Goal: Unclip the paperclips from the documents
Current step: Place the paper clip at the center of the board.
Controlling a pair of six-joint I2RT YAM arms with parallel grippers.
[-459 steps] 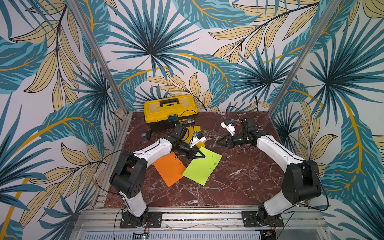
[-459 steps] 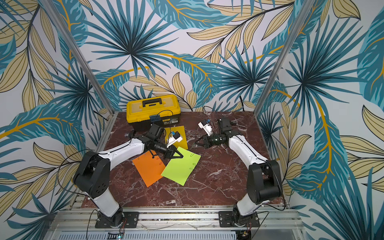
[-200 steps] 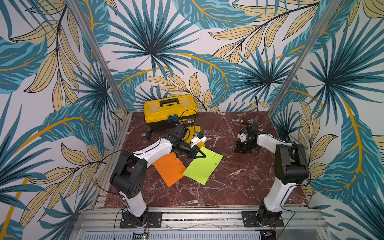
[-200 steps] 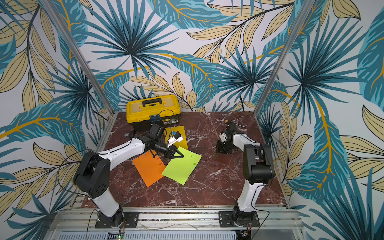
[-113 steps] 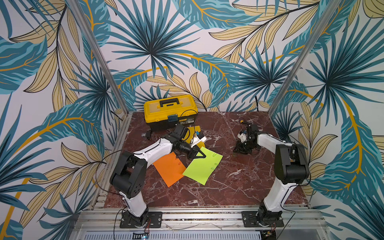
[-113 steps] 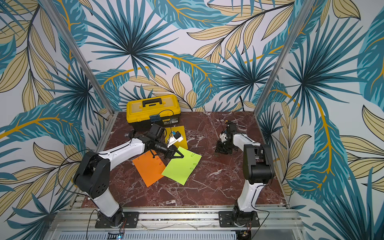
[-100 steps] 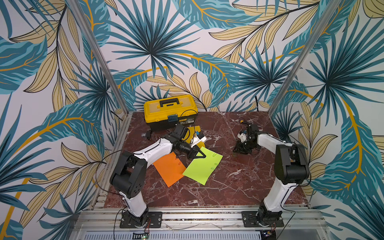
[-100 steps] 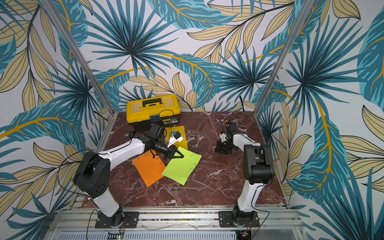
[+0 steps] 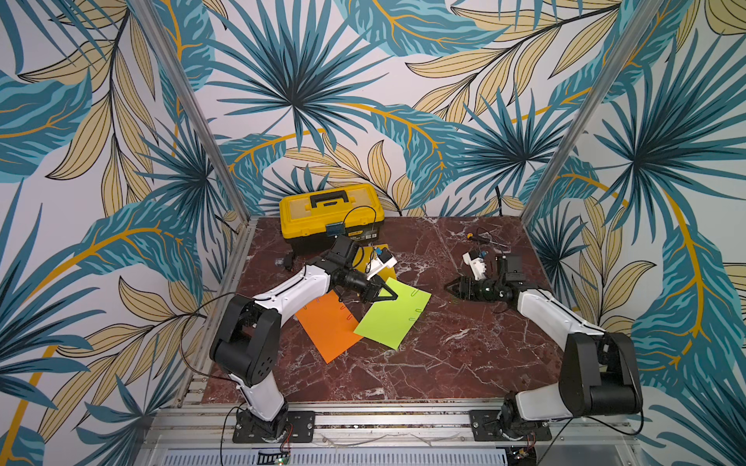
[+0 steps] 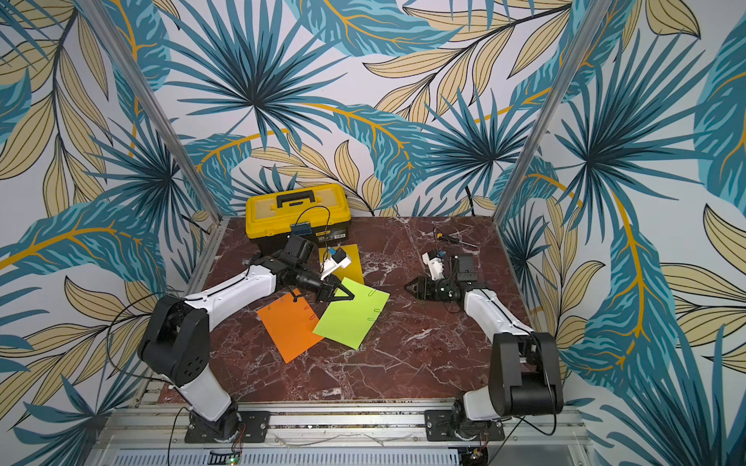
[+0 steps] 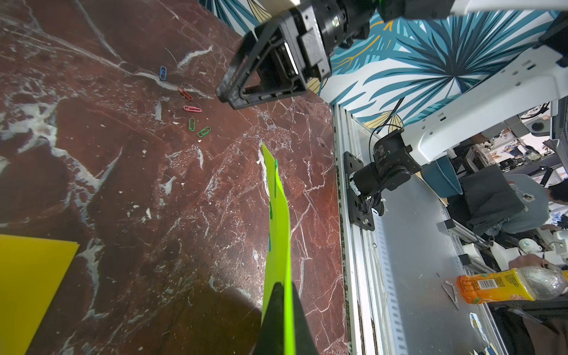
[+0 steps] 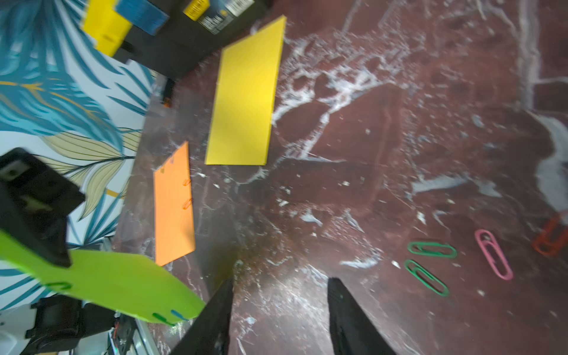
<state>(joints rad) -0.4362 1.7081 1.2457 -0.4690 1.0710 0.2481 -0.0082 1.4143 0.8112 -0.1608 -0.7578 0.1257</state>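
My left gripper (image 9: 393,297) is shut on a corner of the lime green sheet (image 9: 393,318), holding that edge off the table; its fingertips (image 11: 278,289) pinch the paper edge-on. Paperclips (image 9: 416,310) sit along the sheet's right edge, and two show near my right jaw (image 12: 166,316). The orange sheet (image 9: 329,327) lies flat with clips (image 12: 186,192) on its edge. The yellow sheet (image 12: 246,92) lies by the toolbox. My right gripper (image 9: 450,287) hangs open and empty (image 12: 281,279) well above the marble. Loose paperclips, green (image 12: 431,249), pink (image 12: 493,258) and red (image 12: 550,236), lie beside it.
A yellow-and-black toolbox (image 9: 331,210) stands at the back left. A small screwdriver (image 9: 478,238) lies at the back right. A blue loose clip (image 11: 163,73) lies past the red one. Metal frame rails (image 9: 363,407) border the table's front.
My right gripper's jaws have opened, and that arm has swung out from its folded pose, now pointing left toward the green sheet. The left arm has risen slightly, lifting the green sheet with it.
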